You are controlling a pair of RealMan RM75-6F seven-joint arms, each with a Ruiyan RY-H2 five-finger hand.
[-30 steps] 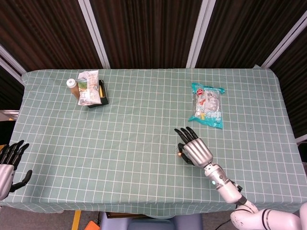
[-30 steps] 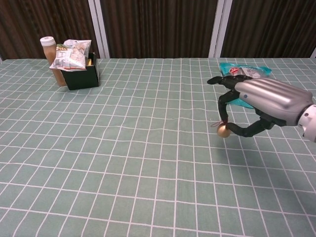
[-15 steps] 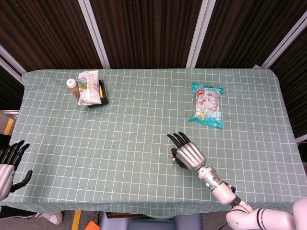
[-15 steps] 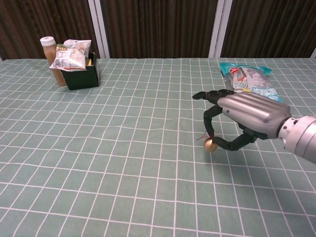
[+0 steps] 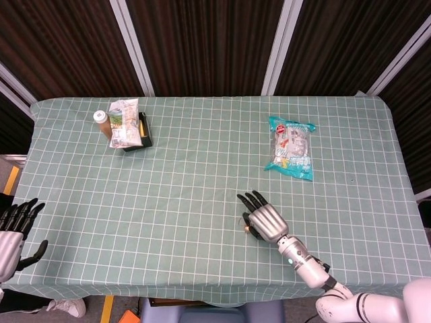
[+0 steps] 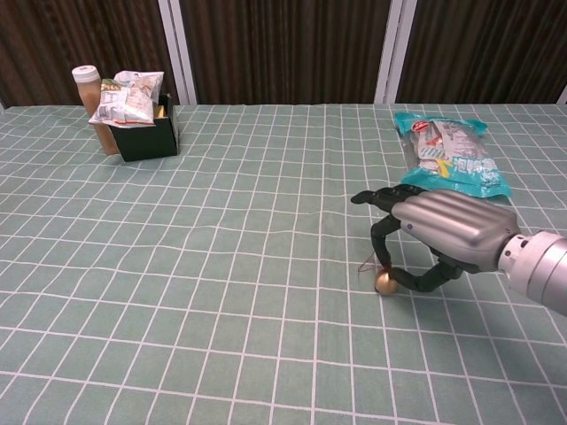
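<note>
My right hand [image 6: 438, 232] [image 5: 266, 221] hangs low over the green checked tablecloth [image 6: 221, 266], right of centre. It pinches a small gold ball [image 6: 385, 283] [image 5: 247, 227] between thumb and a finger, the ball at or just above the cloth; the other fingers are spread forward. My left hand [image 5: 12, 232] shows only in the head view, at the table's near left edge, fingers apart and holding nothing.
A teal snack bag [image 6: 447, 150] [image 5: 291, 147] lies behind the right hand. At the far left a black box [image 6: 146, 133] [image 5: 138, 134] holds snack packets, with a brown bottle [image 6: 91, 106] [image 5: 102, 123] beside it.
My right hand has carried the gold ball leftward and toward the near edge, then lowered it close to the cloth. The left hand has barely moved.
</note>
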